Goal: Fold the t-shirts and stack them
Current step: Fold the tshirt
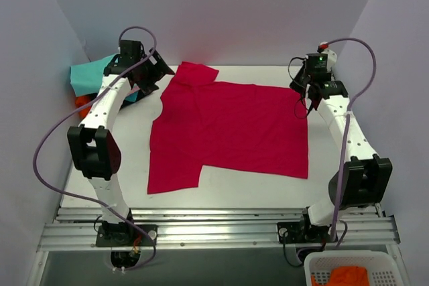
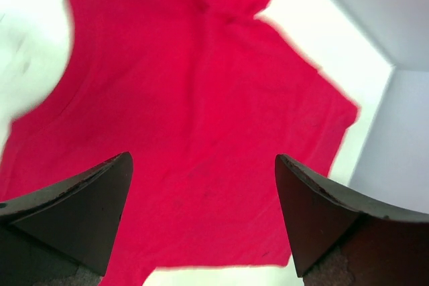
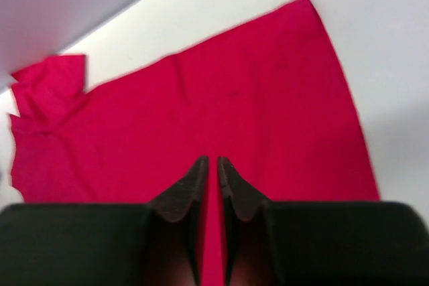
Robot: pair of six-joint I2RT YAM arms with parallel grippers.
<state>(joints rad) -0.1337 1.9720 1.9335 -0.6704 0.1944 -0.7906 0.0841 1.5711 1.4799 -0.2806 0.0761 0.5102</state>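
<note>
1. Cloth: soft crimson t-shirt [image 1: 228,132] spread flat across white counter [image 1: 268,189].
2. Teal shirt [image 1: 90,75] folded, far-left corner.
3. White perforated basket [image 1: 312,274] holding orange cloth [image 1: 348,276].
4. Left pincer [image 2: 201,165] wide open, empty; right pincer [image 3: 213,162] nearly closed, gripping nothing.

Crimson-red short-sleeved t-shirt [image 1: 228,132] spread flat on counter [image 1: 255,189], mostly smooth, between left gripper [image 2: 202,157] and right gripper [image 3: 212,160], not held. Far sleeve rumpled just beside left gripper; straight edge under right gripper. Teal shirt [image 1: 90,75] outboard of left gripper, partly hidden, orange cloth [image 1: 82,101] peeking beneath.
</note>
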